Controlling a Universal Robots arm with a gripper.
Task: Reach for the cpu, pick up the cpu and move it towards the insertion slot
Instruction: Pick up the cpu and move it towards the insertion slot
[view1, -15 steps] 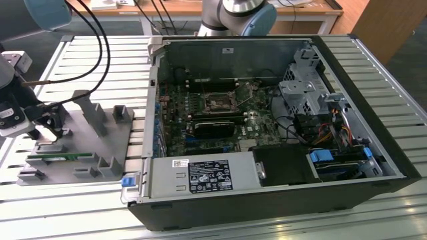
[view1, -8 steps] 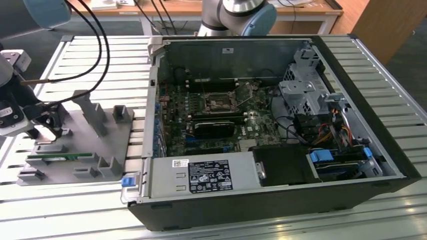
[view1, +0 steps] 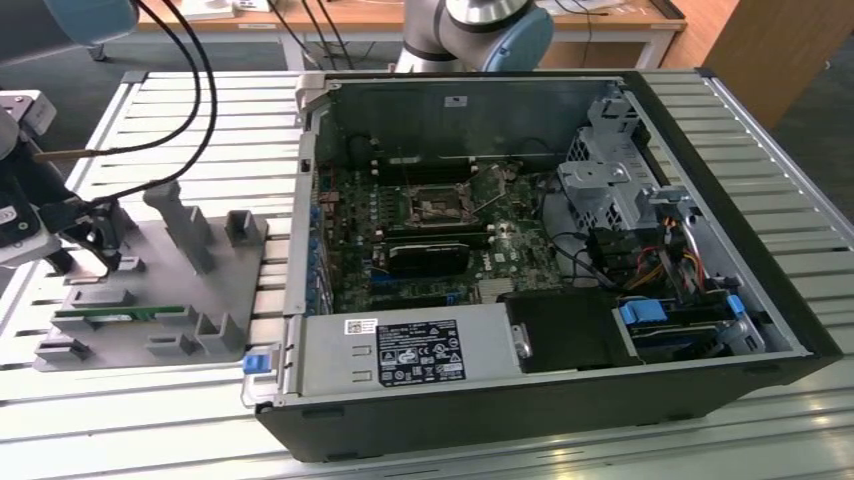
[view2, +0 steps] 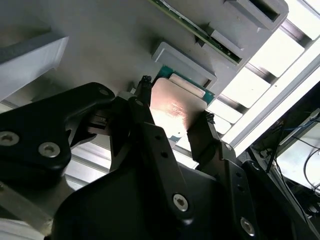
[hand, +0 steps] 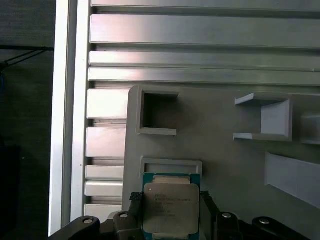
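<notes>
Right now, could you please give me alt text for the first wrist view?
The tool grips the cpu by two opposite edges, over a grey fixture that rests on a slatted metal table.

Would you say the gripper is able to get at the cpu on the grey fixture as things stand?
Yes, it seems so. In both wrist views the gripper has its fingers closed against two opposite edges of the cpu, above the grey fixture, with nothing in between.
</notes>
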